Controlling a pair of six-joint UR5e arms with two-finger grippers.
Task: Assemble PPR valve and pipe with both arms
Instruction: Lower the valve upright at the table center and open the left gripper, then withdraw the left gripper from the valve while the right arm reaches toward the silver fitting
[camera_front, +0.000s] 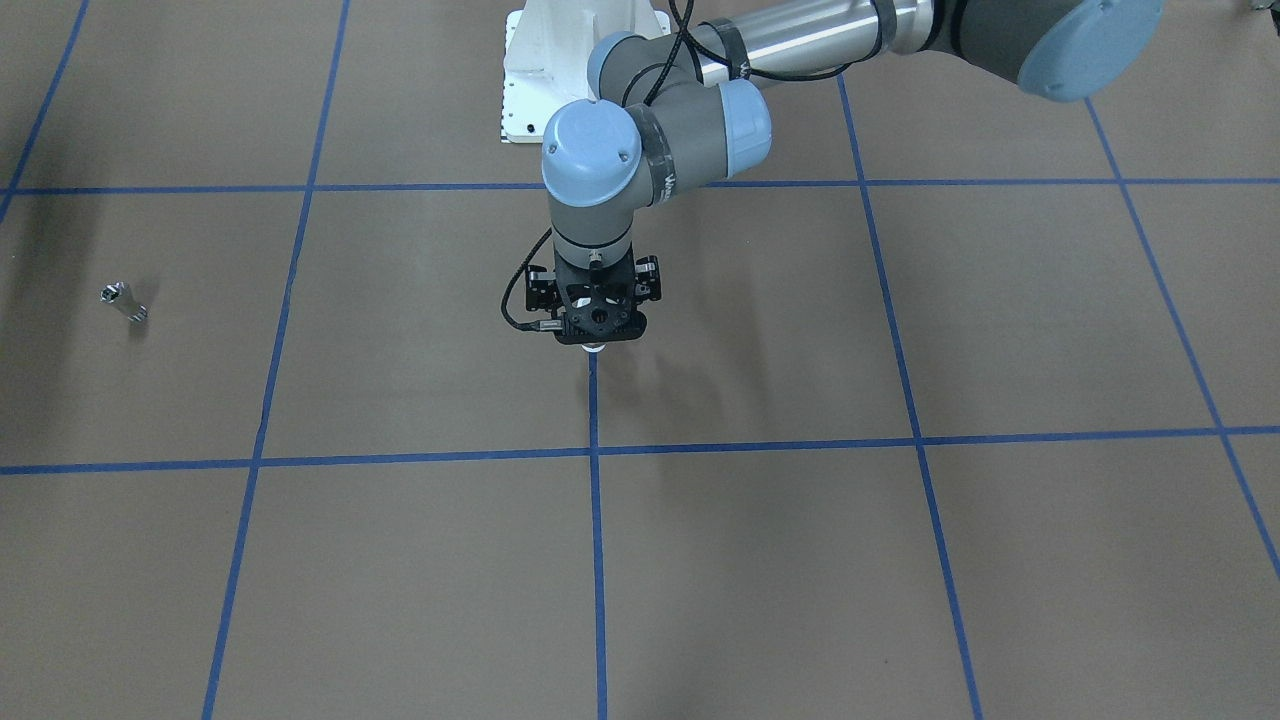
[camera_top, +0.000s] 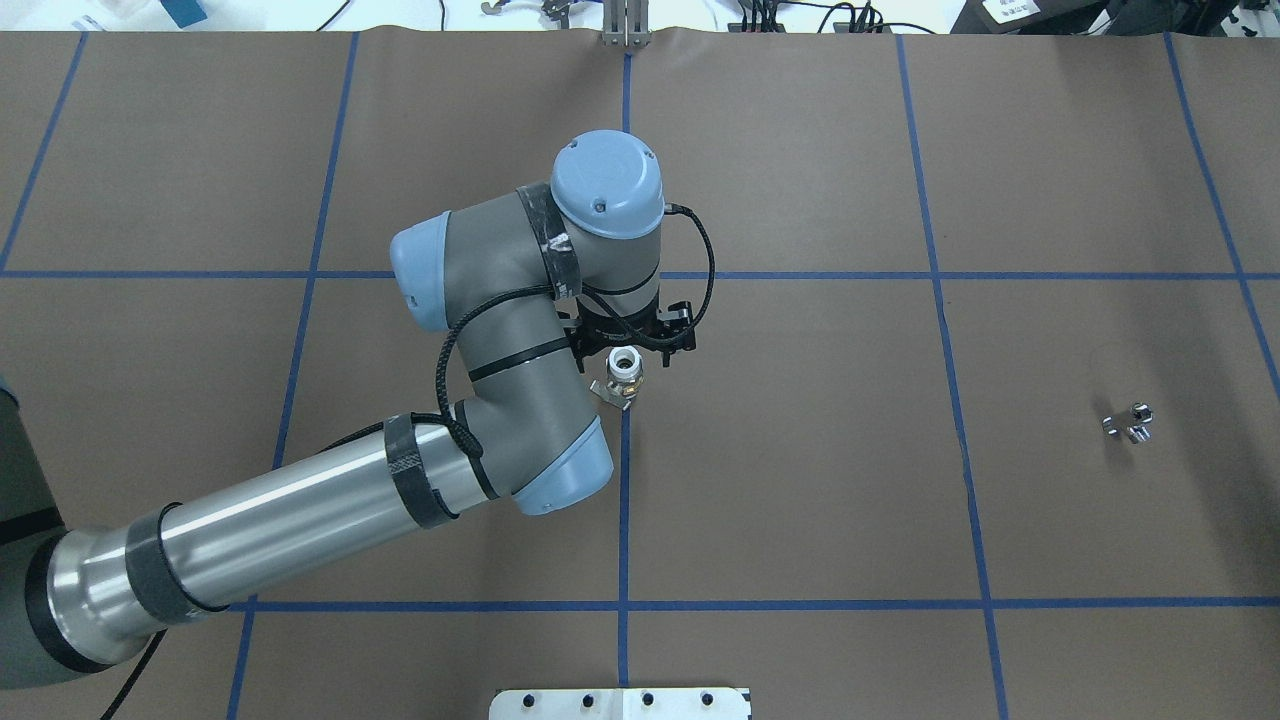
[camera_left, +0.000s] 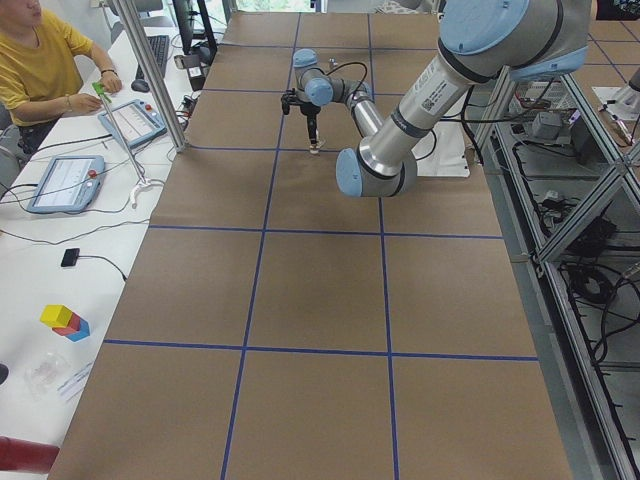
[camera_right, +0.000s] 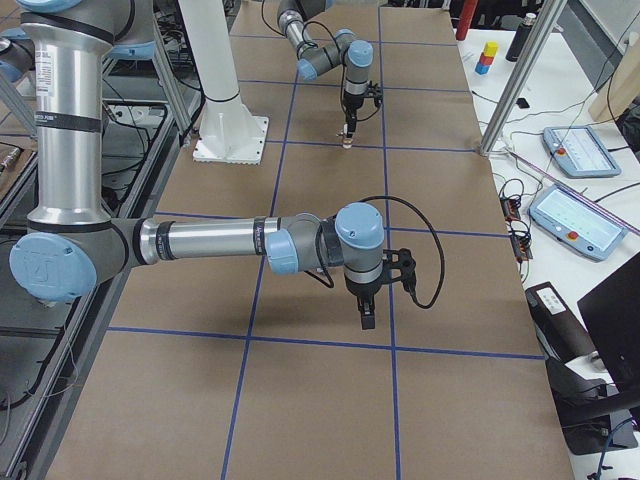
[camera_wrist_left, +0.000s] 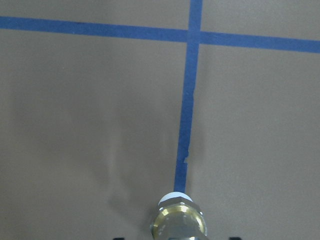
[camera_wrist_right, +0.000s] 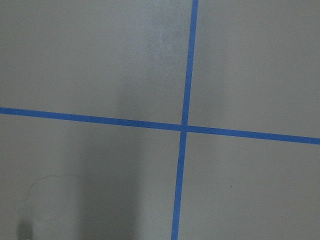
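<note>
My left gripper (camera_front: 596, 338) points straight down at the table's middle and is open over the PPR valve (camera_top: 623, 372). The valve stands upright over a blue tape line, a white end up and its grey lever sticking out. In the left wrist view its brass band (camera_wrist_left: 178, 222) and white tip show at the bottom edge. The pipe (camera_top: 1130, 422), a small silver stub, lies alone far to my right; it also shows in the front view (camera_front: 124, 302). My right gripper (camera_right: 366, 320) shows only in the right side view, hanging over a tape crossing. I cannot tell whether it is open.
The brown table is marked with a blue tape grid. The white pedestal base (camera_front: 560, 70) stands at the robot's edge. An operator (camera_left: 40, 60) sits at a side bench with tablets (camera_left: 65, 182) and coloured blocks (camera_left: 64, 320).
</note>
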